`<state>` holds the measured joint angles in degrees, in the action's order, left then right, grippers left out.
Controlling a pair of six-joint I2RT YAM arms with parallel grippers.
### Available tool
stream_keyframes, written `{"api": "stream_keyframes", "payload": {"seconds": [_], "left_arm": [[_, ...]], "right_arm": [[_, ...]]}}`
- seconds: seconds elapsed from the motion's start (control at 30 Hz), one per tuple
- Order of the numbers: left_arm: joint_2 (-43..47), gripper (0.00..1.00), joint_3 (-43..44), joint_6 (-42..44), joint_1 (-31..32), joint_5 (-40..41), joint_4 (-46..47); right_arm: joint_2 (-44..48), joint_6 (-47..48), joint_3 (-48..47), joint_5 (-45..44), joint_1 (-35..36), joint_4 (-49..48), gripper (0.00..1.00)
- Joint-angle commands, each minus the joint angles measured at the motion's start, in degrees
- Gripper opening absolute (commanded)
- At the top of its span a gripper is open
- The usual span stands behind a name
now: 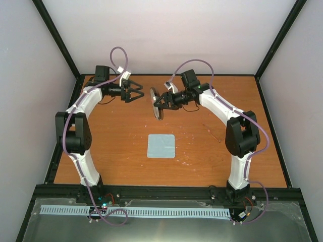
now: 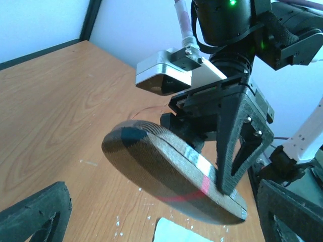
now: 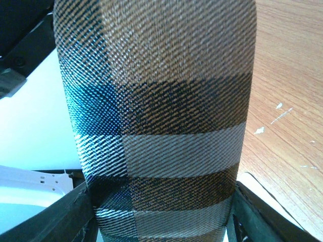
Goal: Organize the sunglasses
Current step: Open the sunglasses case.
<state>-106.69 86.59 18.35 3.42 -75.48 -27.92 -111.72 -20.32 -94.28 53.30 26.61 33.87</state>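
Right now the right gripper (image 1: 162, 102) is partly open and squeezes the brown striped case (image 2: 166, 166) between its fingers. It holds the case up in the air above the wooden table (image 1: 212, 151). Just beside it, the left gripper (image 1: 136, 92) is open wide and holds nothing. Nearer the arms, a pale blue cloth (image 1: 161, 146) lies flat on the table. I cannot see the sunglasses, so I cannot tell where they are.

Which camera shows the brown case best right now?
The left wrist view: the whole brown case hangs clear of the table, clamped in the right gripper near one end. The right wrist view shows only its striped fabric, filling the frame. The top external view shows it small and edge-on.
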Motion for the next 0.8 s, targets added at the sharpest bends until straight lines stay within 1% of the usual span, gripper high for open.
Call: {"api": "stream_keyframes", "payload": {"seconds": [0.0,0.07,0.13,0.23,0.53,0.67,0.77], "left_arm": [[-6.10,0.99,8.45,7.65,2.00,-5.31,-13.21],[-8.45,0.94,11.53,10.24,3.12,-4.69,-17.46],[-9.97,0.90,13.14,11.14,3.87,-3.94,-19.32],[-10.50,0.88,12.76,9.63,4.35,-3.20,-17.35],[-11.01,0.87,13.72,8.96,5.23,-2.85,-16.65],[-11.24,0.84,11.96,7.35,5.54,-0.62,-13.85],[-12.04,0.81,10.85,6.76,5.93,2.61,-12.24]], "right_arm": [[0.17,0.81,-2.74,0.97,0.76,-1.00,0.03],[0.24,0.35,-3.02,1.36,0.89,-1.72,0.03],[0.26,-0.22,-3.30,2.00,1.11,-2.53,0.03],[0.22,-0.47,-3.97,2.65,1.40,-2.91,0.03],[-0.11,-0.58,-4.40,3.59,1.81,-3.32,0.03],[0.39,-0.72,-4.49,5.17,2.12,-4.15,0.03],[1.26,-0.87,-4.53,6.20,2.08,-4.63,0.03]]}}
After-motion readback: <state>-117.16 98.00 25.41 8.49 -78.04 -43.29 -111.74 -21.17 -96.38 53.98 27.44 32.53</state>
